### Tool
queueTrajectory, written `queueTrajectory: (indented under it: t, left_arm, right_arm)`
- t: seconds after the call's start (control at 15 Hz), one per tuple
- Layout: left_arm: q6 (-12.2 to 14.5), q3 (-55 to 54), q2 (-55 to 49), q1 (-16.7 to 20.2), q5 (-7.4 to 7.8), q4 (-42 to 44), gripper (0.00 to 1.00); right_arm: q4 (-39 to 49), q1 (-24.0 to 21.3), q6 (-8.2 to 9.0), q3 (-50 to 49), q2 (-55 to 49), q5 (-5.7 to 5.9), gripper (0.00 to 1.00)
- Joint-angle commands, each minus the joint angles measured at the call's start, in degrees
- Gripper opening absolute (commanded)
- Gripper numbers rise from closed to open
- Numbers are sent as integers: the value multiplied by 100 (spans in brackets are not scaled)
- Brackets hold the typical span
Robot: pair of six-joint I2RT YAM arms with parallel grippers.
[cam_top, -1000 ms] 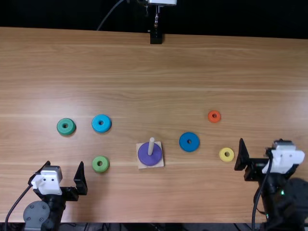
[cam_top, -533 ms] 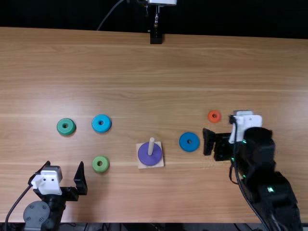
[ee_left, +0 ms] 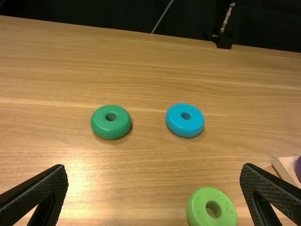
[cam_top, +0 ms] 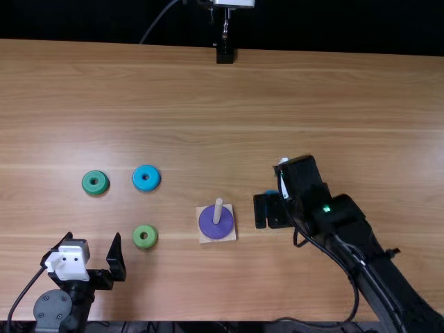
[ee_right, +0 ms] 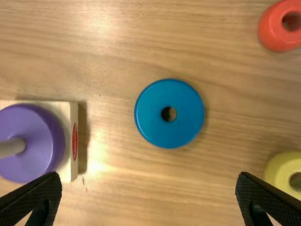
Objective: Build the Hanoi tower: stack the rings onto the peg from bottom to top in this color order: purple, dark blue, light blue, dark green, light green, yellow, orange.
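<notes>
Purple ring (cam_top: 207, 226) lies flat around the foot of the peg (cam_top: 218, 211), on its square wooden base (cam_top: 204, 240); it is the only 1 of the 7 rings that is on the peg. The other 6 lie loose on the light brown table (cam_top: 208, 104).

The right gripper (cam_top: 262, 210) is above the table to the right of the base, partly covering the dark blue ring (ee_right: 148, 114) in the top view. Its 2 fingers stand wide apart with nothing between their pads, and the right wrist view shows the dark blue ring lying flat on the wood (its hole is plain to see), touched by neither finger. The orange ring (ee_right: 274, 34) and the yellow ring (ee_right: 278, 170) lie apart from it, on the side away from the base.

The left gripper (cam_top: 93, 236) is near the table's near edge, left of the base. Its 2 fingers are also well apart, and it holds nothing. The light green ring (cam_top: 145, 243) lies between that gripper and the base, touching neither. Farther from the near edge, the light blue ring (cam_top: 146, 185) and the dark green ring (cam_top: 95, 189) lie flat with a gap between them, dark green to the left in the top view.
</notes>
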Motion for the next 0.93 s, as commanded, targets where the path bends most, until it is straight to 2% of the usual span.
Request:
queueTrajectory:
  t: [0.0,0.2,0.87]
  left_arm:
    - [33,-607,-67,-25,-36,-474,100]
    - [33,-607,-67,-16,-36,-474,100]
    - [44,-607,-67,-16,-36,-474,100]
  right_arm:
    - [4,19,218,273,277,139,100]
    - [4,-7,218,492,883,181,100]
    - [25,-139,208,703,1833,181,100]
